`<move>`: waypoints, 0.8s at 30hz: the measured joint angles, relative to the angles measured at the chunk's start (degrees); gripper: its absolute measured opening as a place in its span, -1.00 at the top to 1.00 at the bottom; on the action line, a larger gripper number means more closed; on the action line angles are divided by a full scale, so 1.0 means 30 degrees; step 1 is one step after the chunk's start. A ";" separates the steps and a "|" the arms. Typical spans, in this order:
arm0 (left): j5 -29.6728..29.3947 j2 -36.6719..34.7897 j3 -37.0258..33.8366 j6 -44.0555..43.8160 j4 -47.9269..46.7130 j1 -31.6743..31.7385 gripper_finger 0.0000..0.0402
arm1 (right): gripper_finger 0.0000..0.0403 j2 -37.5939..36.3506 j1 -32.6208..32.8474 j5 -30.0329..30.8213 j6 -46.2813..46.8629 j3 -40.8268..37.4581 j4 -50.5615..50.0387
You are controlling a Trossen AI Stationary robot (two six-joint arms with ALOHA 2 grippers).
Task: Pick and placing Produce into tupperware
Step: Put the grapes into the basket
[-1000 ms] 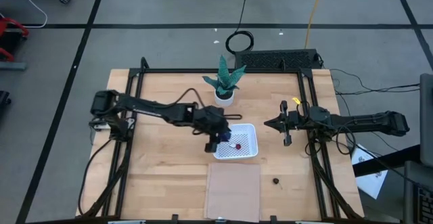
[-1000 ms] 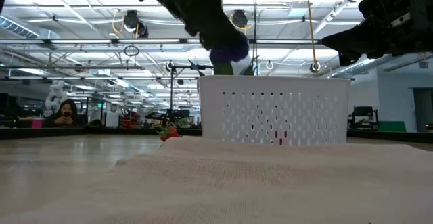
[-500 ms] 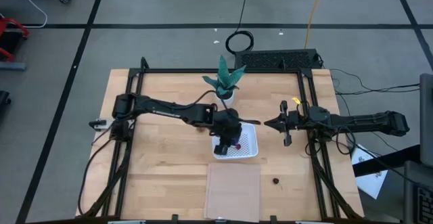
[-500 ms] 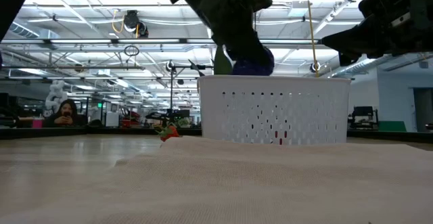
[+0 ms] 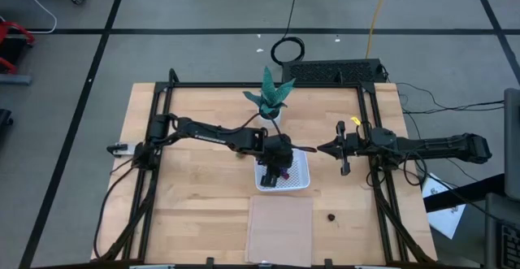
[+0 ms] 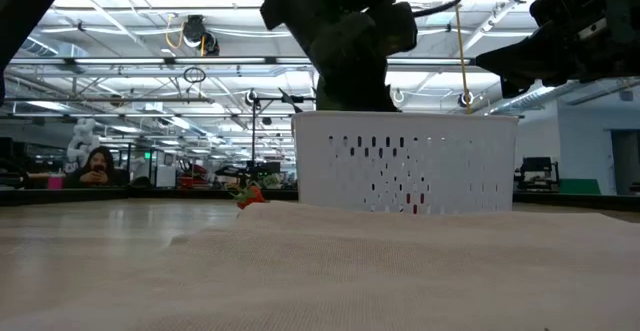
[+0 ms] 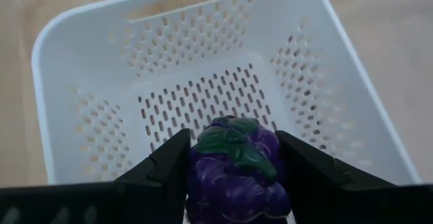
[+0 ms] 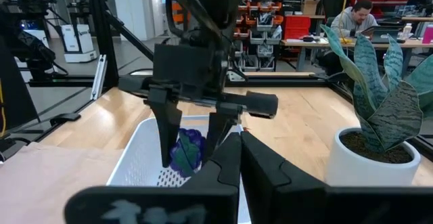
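Two arms reach over the wooden table (image 5: pixel 195 196). No readable writing shows on anything there.

The white tupperware (image 5: pixel 299 180) sits near the table's middle, just in front of the potted plant (image 5: pixel 269 98) and behind the flat tan sheet (image 5: pixel 280 228). Its walls and bottom are perforated with slots. In the low view a small dark red piece (image 6: pixel 414 205) shows through the wall slots, low inside the tupperware (image 6: pixel 405 166). The left wrist view shows the part of the bottom ahead of the fingers bare.

The left gripper (image 5: pixel 279 169) points down into the tupperware, its fingers (image 7: pixel 166 166) clamped on either side of the purple grape cluster (image 7: pixel 233 166), which hangs above the slotted bottom, inside the rim (image 7: pixel 40 48). The right wrist view shows the same cluster (image 8: pixel 189 149) between those fingers, over the container.

The right gripper (image 5: pixel 322 149) hovers just right of the tupperware, above the table, with its fingers close together and nothing between them.

A small blackish fruit (image 5: pixel 331 216) lies on the table right of the tan sheet, well apart from the tupperware. The strawberry-like piece (image 6: pixel 249 196) rests on the table beside the container's wall in the low view.
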 joint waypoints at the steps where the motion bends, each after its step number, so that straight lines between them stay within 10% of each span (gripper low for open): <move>1: 0.0003 0.0000 0.0000 -0.0226 -0.0066 0.0000 0.08 | 1.00 0.0000 0.0000 -0.0001 0.0000 -0.0001 0.0000; 24: -0.1515 0.1005 -0.0015 -0.1633 -0.1263 0.0029 0.08 | 1.00 0.0004 0.0006 -0.0006 -0.0007 0.0006 -0.0008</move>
